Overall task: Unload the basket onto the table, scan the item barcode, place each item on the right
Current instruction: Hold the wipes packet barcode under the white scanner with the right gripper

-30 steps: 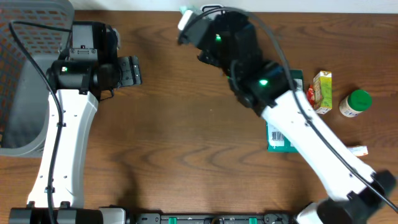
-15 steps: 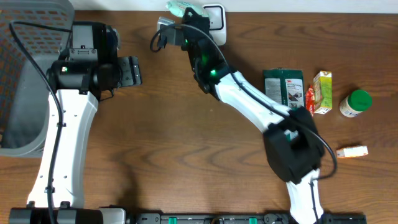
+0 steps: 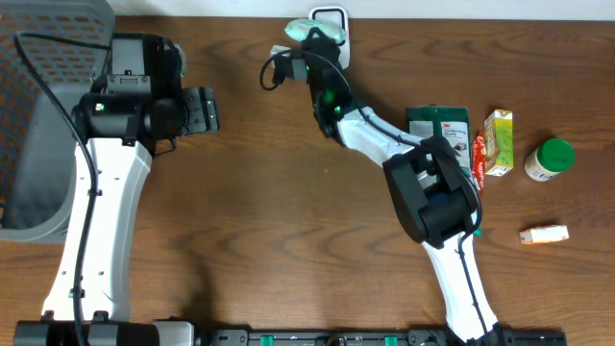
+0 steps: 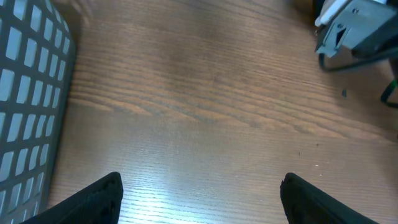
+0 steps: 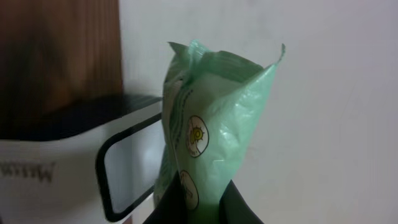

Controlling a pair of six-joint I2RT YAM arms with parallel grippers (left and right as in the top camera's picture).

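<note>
Your right claw (image 5: 200,202) pinches the green pouch (image 5: 214,112), long axis standing up from the fingers, just beside the scanner (image 5: 50,180) window. Your left claw (image 4: 200,186) is spread, well apart from both.

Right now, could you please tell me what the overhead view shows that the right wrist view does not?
Only the overhead view shows the grey mesh basket, the open left gripper, the dark green flat packet, the yellow-green juice carton, the green-lidded white bottle and the small white box. Only the right wrist view shows the round yellow emblems printed on the pale green plastic pouch. Both show that pouch pinched in the shut right gripper, close to the white scanner with its black-rimmed window, and the brown wooden table.
</note>
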